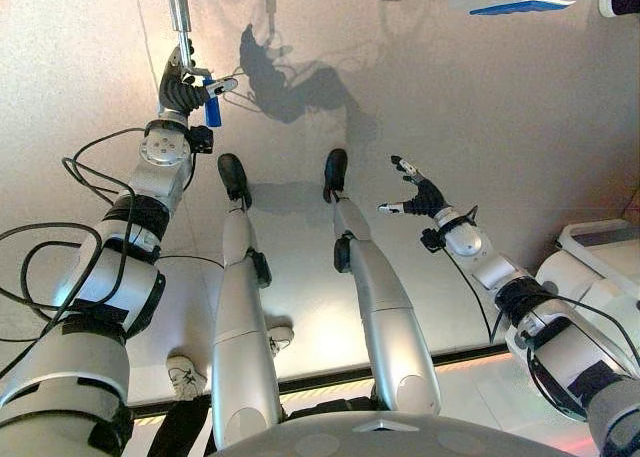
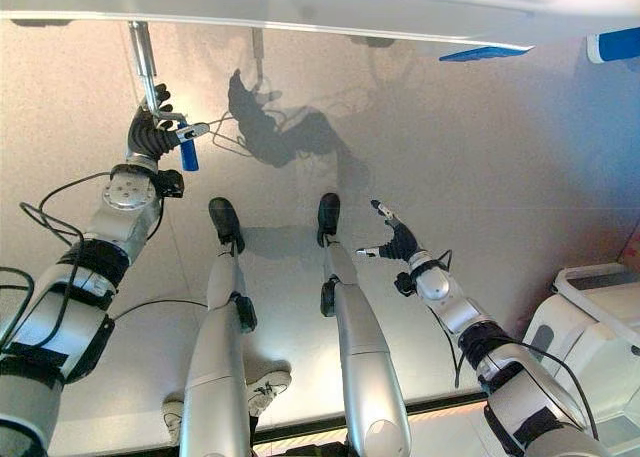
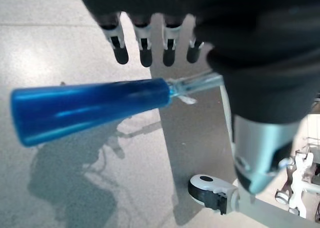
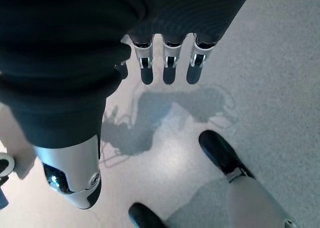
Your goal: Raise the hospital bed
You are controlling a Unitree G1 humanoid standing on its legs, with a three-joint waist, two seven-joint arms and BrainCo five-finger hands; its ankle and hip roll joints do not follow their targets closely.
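A: Where is the crank found?
B: At far left, under the hospital bed's (image 2: 300, 2) edge. Its blue handle (image 3: 90, 106) hangs from a metal rod (image 2: 143, 62).

A: Left hand (image 1: 185, 92)?
B: Raised to the crank, fingers open by the handle; it is not gripped.

A: Right hand (image 1: 420, 197)?
B: Held over bare floor (image 1: 500, 127) at right, fingers spread, nothing held. A caster wheel (image 3: 210, 190) is seen nearby.

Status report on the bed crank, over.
Left hand at the blue crank handle, not gripping it. Right hand open, hanging free over the floor. Bed frame overhead. Nothing blocking the crank.
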